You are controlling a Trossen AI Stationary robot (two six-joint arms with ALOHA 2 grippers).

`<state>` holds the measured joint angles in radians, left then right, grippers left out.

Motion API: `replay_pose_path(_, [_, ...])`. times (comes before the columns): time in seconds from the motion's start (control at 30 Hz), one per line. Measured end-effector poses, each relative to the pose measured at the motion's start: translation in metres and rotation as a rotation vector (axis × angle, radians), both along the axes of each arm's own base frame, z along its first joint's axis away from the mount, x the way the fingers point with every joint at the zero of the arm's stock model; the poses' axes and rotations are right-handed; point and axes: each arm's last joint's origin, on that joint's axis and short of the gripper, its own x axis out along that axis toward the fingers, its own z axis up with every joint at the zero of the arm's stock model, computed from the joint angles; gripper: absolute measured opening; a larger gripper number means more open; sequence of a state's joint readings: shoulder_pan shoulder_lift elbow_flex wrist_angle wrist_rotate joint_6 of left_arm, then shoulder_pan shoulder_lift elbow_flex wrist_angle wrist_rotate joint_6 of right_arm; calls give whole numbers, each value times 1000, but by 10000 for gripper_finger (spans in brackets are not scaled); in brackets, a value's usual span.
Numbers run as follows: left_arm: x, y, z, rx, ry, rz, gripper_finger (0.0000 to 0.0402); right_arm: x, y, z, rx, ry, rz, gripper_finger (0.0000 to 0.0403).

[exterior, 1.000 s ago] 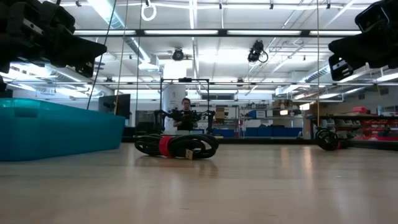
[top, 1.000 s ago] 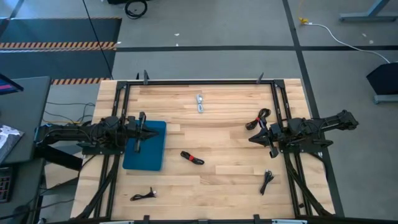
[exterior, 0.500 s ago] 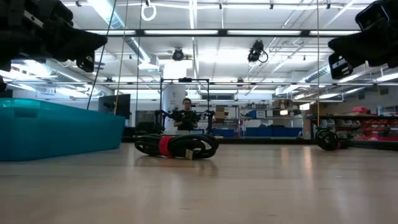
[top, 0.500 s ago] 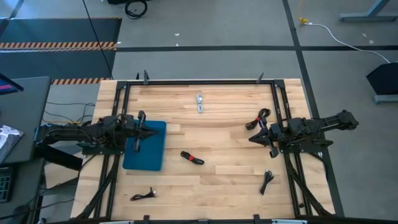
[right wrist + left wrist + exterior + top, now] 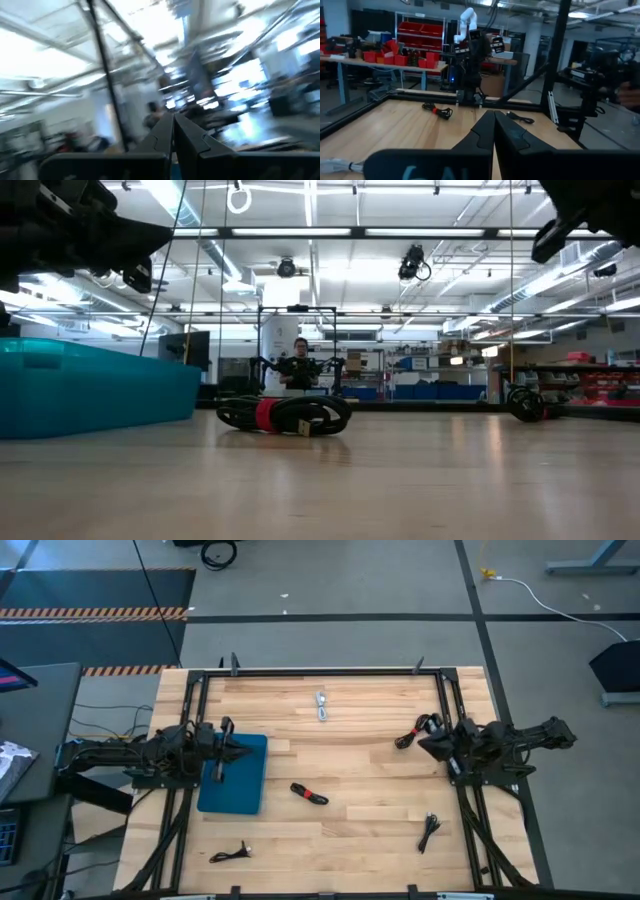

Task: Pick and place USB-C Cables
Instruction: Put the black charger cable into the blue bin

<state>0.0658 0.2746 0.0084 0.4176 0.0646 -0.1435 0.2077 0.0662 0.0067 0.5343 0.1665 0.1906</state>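
Note:
Five small cable bundles lie flat on the wooden table: a white/silver one toward the far edge, a black-and-red one in the middle, another black-and-red one at the right, a black one near the right front, and a black one near the left front. My left gripper hovers shut over the teal bin, its fingers meeting in the left wrist view. My right gripper hangs shut in the air just right of the right black-and-red bundle; in the right wrist view it points up at the ceiling.
The teal bin stands on the table's left half. A black metal frame runs along the table's far edge and both sides. Bare wood lies between the bundles. A person stands far behind the table.
My right gripper has drawn back toward the table's right edge, risen and tipped upward; its wrist view is blurred from the motion. In the low view it has climbed toward the upper corner. No cable has moved.

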Motion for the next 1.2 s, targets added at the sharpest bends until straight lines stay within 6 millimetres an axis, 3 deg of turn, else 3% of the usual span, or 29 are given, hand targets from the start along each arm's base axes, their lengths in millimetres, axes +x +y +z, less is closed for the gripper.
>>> replay_pose_path(0.2, [0, 4, -4, -45, 41, 136, 52, 3, -8, 1, -10, 88, -217, 52])
replay_pose_path(0.37, [0, 6, -6, -53, 60, 197, 130, 12, -12, 27, -51, 217, -295, 131])
replay_pose_path(0.47, [0, 6, -5, -48, 71, 200, 178, 23, -15, 55, -102, 324, -339, 173])
replay_pose_path(0.63, [0, 7, 9, -32, 99, 232, 229, 57, -24, 97, -246, 718, -425, 200])
replay_pose_path(0.83, [-3, 7, 23, -39, 212, 256, 233, 96, -45, 120, -353, 1302, -416, 191])
replay_pose_path(1.0, [-4, 7, 25, -52, 243, 256, 217, 112, -66, 106, -368, 1833, -301, 184])
replay_pose_path(1.1, [-4, 7, 25, -52, 252, 252, 208, 114, -74, 82, -347, 2122, -160, 183])
replay_pose_path(1.2, [-4, 6, 24, -50, 263, 242, 202, 115, -77, 57, -375, 2300, -38, 183])
